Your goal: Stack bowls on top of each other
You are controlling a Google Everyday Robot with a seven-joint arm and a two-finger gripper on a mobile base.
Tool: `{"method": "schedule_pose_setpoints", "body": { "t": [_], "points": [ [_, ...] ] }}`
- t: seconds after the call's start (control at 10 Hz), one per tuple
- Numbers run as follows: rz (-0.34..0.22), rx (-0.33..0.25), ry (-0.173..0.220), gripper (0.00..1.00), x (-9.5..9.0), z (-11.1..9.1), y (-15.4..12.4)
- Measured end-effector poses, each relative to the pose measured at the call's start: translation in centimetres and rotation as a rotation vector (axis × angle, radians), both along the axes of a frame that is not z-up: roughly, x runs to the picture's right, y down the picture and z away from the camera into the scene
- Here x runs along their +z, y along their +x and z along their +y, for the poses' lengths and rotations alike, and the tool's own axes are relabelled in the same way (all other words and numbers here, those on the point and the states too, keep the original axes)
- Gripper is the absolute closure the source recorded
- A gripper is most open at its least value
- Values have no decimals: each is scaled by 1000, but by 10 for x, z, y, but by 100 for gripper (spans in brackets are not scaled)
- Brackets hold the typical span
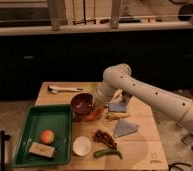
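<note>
Gripper was down at the right rim of the dark reddish-brown bowl; couldn't read its grip state, the wrist blocked it. The bowl was tilted above the wooden table, just right of the green tray's far right corner. Only 1 such bowl was clearly visible. 1 small white bowl sat just right of the tray's near right corner. 1 round fruit and 1 brown block lay inside the tray.
</note>
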State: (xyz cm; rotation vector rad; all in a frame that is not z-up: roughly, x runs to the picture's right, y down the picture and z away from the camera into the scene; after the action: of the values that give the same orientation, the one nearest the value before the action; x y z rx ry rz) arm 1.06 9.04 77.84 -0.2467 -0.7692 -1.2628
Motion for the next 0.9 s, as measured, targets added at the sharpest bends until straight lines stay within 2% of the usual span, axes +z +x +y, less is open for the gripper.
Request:
{"method": "schedule_pose_setpoints", "body": {
  "t": [0.4,0.6,0.9],
  "points": [
    [13,37,22,100,13,-11,6],
    [31,59,23,100,18,-12,16],
    [51,75,44,100,23,-12,26]
  ]
}}
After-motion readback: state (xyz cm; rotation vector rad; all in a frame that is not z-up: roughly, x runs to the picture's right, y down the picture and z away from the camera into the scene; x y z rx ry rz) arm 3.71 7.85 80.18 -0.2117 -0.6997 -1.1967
